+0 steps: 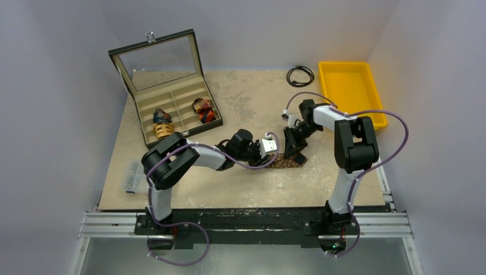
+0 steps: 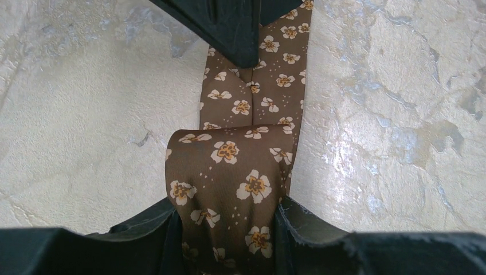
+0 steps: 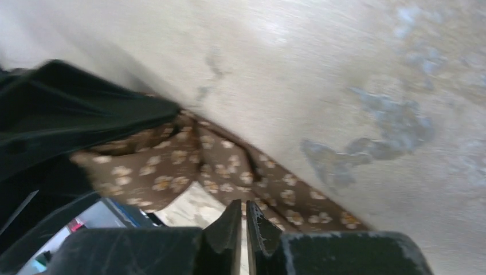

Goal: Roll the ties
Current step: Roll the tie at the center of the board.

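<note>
A brown tie (image 2: 252, 97) with small white-and-orange flowers lies in a strip across the tabletop. Its near end is turned over into a thick fold (image 2: 229, 166), and my left gripper (image 2: 226, 226) is shut on that fold, one finger against each side. In the top view the tie (image 1: 288, 163) shows below the two grippers at the table's middle. My right gripper (image 3: 245, 209) is shut with nothing between its tips, hovering just above the strip (image 3: 229, 166) a little beyond the fold. Four rolled ties (image 1: 163, 123) (image 1: 204, 110) sit in the box.
An open compartment box (image 1: 172, 91) with a glass lid stands at the back left. A yellow bin (image 1: 349, 86) is at the back right, with a black cable loop (image 1: 300, 74) beside it. A clear packet (image 1: 133, 176) lies at the left edge.
</note>
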Robot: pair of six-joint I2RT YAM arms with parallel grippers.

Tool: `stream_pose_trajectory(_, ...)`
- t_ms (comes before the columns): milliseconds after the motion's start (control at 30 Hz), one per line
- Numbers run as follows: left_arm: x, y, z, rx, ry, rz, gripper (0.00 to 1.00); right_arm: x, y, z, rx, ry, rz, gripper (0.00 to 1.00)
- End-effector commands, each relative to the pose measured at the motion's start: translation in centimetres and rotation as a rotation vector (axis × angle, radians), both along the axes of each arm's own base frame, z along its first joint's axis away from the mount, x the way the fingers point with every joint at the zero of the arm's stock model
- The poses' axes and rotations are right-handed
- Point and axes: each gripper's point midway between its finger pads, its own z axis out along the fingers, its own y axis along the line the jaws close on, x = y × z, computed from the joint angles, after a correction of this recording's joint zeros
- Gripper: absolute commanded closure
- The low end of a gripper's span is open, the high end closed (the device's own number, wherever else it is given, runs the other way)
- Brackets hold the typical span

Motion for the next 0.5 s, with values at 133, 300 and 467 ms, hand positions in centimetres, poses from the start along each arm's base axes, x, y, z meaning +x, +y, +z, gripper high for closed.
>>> stream_pose_trajectory(133, -1.9, 2.4, -3.2, 0.104, 0.126, 0.005, 0.94, 1.3, -3.6, -5.6, -0.232, 0.01, -0.039, 0.97)
stream_pose_trajectory(300, -0.1, 2.2, 0.7, 0.0, 0.163, -0.005, 0.94, 2.0, -4.4, -6.8, -0.286, 0.006, -0.043, 0.97)
stream_pose_trajectory(467, -0.9, 2.5, 2.3, -0.04, 0.14, -0.105, 0.94, 2.5, -4.4, -7.2, -0.297, 0.011, -0.048, 0.99)
